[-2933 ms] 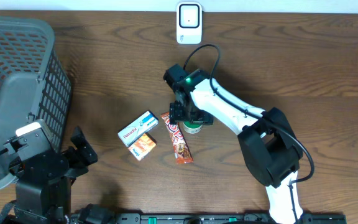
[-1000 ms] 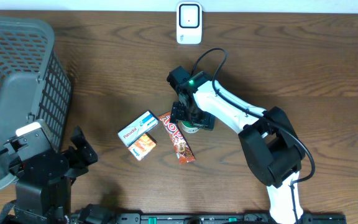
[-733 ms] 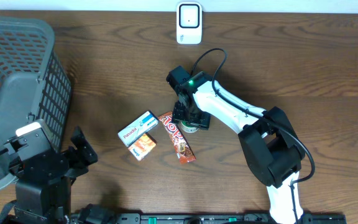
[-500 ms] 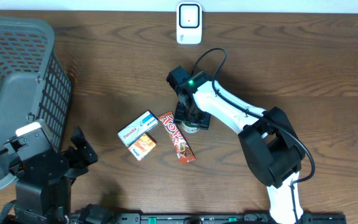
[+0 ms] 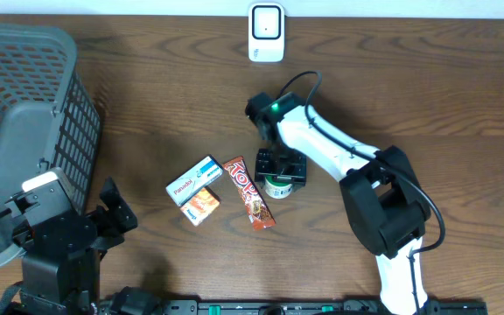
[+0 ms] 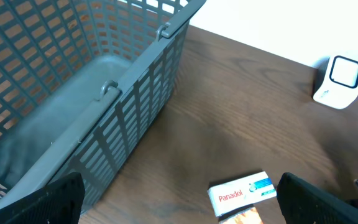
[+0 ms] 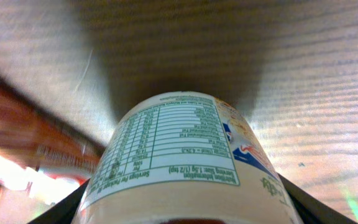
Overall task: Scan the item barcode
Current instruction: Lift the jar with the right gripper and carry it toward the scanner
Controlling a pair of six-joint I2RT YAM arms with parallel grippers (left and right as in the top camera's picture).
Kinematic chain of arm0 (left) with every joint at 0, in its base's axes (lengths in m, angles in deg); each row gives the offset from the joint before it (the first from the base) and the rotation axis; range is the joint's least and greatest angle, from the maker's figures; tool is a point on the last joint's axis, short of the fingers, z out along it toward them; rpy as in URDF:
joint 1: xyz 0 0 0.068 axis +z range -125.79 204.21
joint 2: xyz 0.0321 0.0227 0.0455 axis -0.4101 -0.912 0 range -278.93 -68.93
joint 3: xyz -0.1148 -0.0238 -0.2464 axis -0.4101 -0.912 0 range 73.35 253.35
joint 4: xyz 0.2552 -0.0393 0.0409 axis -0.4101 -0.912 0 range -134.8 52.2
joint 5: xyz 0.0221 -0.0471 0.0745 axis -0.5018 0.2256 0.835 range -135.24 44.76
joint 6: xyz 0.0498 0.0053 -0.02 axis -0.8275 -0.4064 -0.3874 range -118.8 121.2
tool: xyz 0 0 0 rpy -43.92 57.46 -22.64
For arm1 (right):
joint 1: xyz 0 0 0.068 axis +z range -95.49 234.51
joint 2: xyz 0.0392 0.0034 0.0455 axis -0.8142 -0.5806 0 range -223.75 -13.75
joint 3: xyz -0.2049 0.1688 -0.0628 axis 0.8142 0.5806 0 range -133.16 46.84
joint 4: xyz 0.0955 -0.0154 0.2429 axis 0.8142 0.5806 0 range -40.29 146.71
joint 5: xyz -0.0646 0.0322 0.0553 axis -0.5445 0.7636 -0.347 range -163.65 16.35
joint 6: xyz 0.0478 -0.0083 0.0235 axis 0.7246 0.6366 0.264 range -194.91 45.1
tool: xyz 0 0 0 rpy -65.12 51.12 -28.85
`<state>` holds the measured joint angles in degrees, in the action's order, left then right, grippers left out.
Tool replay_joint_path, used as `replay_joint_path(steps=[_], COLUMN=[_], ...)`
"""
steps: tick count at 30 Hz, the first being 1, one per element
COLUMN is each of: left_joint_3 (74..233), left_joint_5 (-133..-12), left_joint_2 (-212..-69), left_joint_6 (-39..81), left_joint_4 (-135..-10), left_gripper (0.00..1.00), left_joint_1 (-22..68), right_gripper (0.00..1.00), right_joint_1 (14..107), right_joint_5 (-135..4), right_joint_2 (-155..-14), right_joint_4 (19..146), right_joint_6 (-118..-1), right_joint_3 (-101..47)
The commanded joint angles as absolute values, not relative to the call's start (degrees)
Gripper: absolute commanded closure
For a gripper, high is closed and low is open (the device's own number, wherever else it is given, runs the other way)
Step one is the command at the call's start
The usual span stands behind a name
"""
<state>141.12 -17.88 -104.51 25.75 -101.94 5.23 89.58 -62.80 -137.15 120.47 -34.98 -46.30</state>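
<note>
Right gripper (image 5: 280, 167) closed partway on tub (image 5: 277, 187), centre frame; left gripper (image 6: 185, 202) wide open, empty.
Risk: the round tub may slip or twist in the jaws, so the barcode misses the scanner (image 5: 266, 32), top centre. Bar (image 5: 248, 193) just left could get knocked. Nothing blocks the way up; box (image 5: 193, 180) and basket (image 5: 24, 131) further left.

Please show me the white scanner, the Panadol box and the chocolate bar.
White scanner (image 5: 266, 32): overhead view, centre of front face.
Panadol box (image 5: 194, 180): overhead view, centre of top face.
Chocolate bar (image 5: 250, 193): overhead view, middle of wrapper.
</note>
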Motion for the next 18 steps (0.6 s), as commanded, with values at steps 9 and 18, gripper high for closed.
replay_joint_path(steps=[9, 18], left_joint_3=[141.84, 141.84], left_joint_5=[-17.56, -17.56], left_joint_2=[-104.46, -104.46], left_joint_6=[25.43, 25.43], left_joint_4=[-102.07, -102.07], left_gripper=[0.02, 0.02], left_joint_1=[5.16, 5.16], right_gripper=[0.41, 0.41], right_joint_1=[81.75, 79.94], right_joint_5=[-43.78, -41.66], right_joint_2=[-137.61, -137.61], right_joint_4=[132.76, 135.73], right_joint_6=[-52.03, -54.85], right_joint_3=[-51.03, -51.03])
